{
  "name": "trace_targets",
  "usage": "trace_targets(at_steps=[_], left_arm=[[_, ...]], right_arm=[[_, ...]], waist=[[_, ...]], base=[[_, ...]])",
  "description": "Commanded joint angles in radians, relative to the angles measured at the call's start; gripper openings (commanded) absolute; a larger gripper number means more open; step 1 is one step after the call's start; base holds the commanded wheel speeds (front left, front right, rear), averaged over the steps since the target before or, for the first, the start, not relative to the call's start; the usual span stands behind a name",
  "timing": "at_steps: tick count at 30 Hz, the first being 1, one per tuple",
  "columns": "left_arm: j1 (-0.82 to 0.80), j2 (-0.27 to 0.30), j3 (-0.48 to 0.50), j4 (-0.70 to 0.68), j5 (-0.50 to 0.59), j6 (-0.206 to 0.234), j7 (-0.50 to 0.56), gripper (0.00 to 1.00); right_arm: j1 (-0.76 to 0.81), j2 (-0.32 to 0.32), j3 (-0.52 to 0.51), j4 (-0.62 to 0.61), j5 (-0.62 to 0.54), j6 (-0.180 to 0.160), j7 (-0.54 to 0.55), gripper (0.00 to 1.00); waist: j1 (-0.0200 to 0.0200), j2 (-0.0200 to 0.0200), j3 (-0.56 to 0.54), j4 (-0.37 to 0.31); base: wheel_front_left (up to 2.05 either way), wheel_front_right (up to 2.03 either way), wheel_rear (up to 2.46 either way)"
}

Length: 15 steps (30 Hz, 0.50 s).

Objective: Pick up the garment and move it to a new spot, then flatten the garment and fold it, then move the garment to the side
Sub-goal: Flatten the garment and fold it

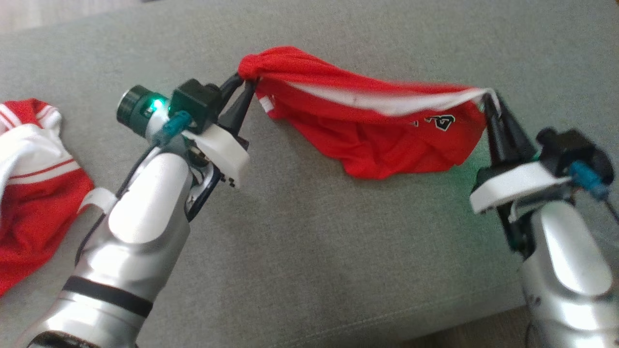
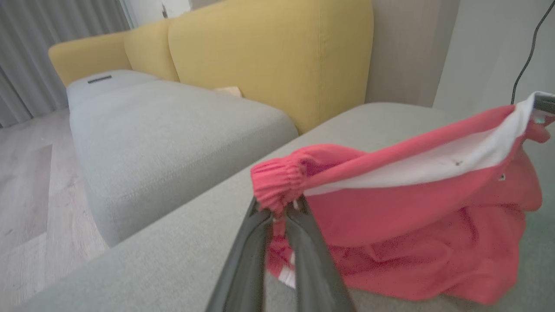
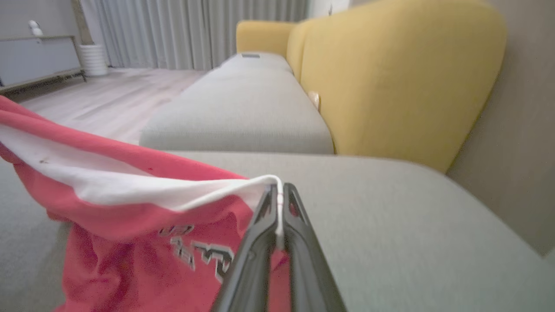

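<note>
A red garment (image 1: pixel 377 130) with a white band and a black-and-white logo hangs stretched between my two grippers above the grey cushion (image 1: pixel 309 232). My left gripper (image 1: pixel 244 81) is shut on its bunched elastic end (image 2: pixel 277 180). At the other end my right gripper (image 1: pixel 488 99) is shut on the white edge (image 3: pixel 277 186). The cloth's lower part (image 2: pixel 412 260) sags down to the cushion.
A second red and white garment (image 1: pixel 34 183) lies at the left of the cushion. Yellow backrests (image 3: pixel 390 78) rise behind the grey seat. Wooden floor (image 2: pixel 26 182) lies beyond the cushion's edge, and curtains (image 3: pixel 195 30) hang at the far side.
</note>
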Motion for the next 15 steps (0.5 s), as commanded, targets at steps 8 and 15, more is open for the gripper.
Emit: trace_targets(at_steps=[8,15], left_arm=[[-0.047,0.068,0.062,-0.117,-0.109,-0.006,-0.006,0.00],[-0.110,0.120,0.045,-0.128,-0.196,-0.006,-0.006,0.00]], right_arm=[[-0.172,-0.121,0.097,-0.089,0.015,-0.001,0.018,0.00],[-0.318,-0.187,0.184,-0.075,0.066,-0.001,0.035,0.00]], waist=[[0.0000,0.0000,-0.109,0.047],[0.0000,0.0000,-0.187,0.058]], base=[[0.00,0.00,0.00],[0.00,0.00,0.00]])
